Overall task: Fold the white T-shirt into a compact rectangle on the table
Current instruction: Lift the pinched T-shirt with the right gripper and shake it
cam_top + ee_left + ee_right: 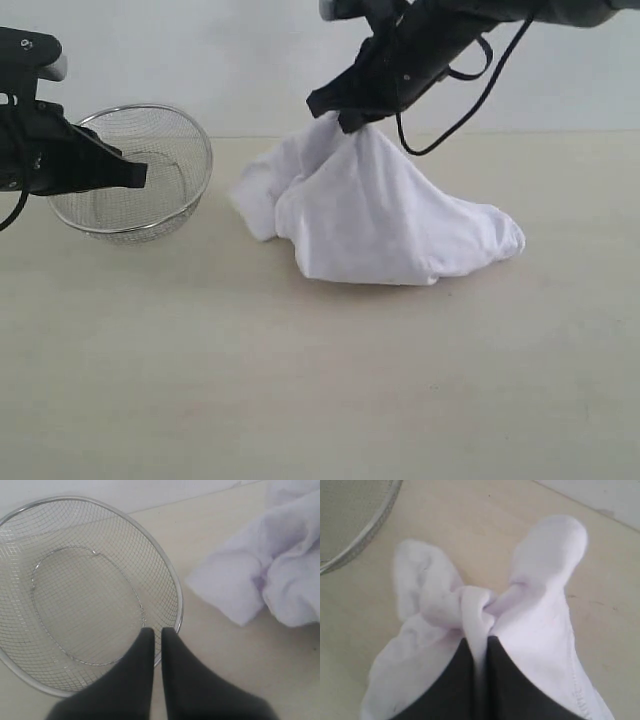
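Observation:
The white T-shirt is a crumpled heap on the beige table, pulled up into a peak at its top. My right gripper is shut on that peak; in the right wrist view a fold of the T-shirt is pinched in the right gripper, with cloth draping both sides. My left gripper hovers at the left over the wire basket, shut and holding nothing; the left wrist view shows the left gripper with its black fingers nearly touching above the basket's rim, and the T-shirt off to one side.
A round wire-mesh metal basket stands at the back left of the table, empty, a short gap from the shirt. Its rim also shows in the left wrist view as the basket and in the right wrist view as the basket. A pale wall lies behind.

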{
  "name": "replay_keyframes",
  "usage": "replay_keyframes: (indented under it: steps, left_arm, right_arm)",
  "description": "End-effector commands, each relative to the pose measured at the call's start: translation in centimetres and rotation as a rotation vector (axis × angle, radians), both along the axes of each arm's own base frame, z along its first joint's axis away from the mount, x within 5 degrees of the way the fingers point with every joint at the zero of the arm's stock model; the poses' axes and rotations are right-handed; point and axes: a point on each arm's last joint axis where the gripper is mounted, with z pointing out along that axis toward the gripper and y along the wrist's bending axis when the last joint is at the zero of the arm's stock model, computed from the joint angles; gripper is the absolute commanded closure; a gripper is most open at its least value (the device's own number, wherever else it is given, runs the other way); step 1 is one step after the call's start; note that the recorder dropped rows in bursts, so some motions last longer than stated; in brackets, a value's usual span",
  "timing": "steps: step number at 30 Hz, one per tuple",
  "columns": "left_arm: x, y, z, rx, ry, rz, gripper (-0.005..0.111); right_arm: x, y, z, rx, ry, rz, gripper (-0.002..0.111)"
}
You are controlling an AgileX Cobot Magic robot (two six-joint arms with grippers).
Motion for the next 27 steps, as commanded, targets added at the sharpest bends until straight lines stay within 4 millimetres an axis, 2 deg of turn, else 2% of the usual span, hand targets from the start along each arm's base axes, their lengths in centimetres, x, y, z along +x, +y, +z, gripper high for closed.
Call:
replay_keyframes:
  steps: [1, 9, 14, 16, 20, 27]
  left_arm:
    - [-0.1, 0.0, 0.1, -0.023, 0.002, 0.007, 0.102]
    - [-0.1, 0.1, 0.1, -0.022, 0.002, 0.009, 0.102]
    - [-0.1, 0.2, 0.1, -0.022, 0.002, 0.012, 0.102]
    - [-0.1, 0.2, 0.1, -0.021, 0.002, 0.015, 0.102]
    - [-0.1, 0.3, 0.1, -0.016, 0.002, 0.021, 0.102]
    - [-0.1, 0.3, 0.1, -0.016, 0.002, 0.021, 0.102]
  right_arm:
    - [-0.6, 0.2, 2.7, -0.010, 0.026, 0.050, 0.108]
    - [-3.8, -1.2, 6.4, -0.131, 0.081, 0.098, 0.108]
    - [-6.5, -1.8, 9.2, -0.132, 0.105, 0.112, 0.108]
    - [-7.4, -2.0, 9.5, -0.130, 0.102, 0.112, 0.108]
    - [-9.7, -2.8, 8.4, -0.141, 0.094, 0.088, 0.108]
    - [-13.1, -3.9, 3.0, -0.005, -0.100, -0.058, 0.108]
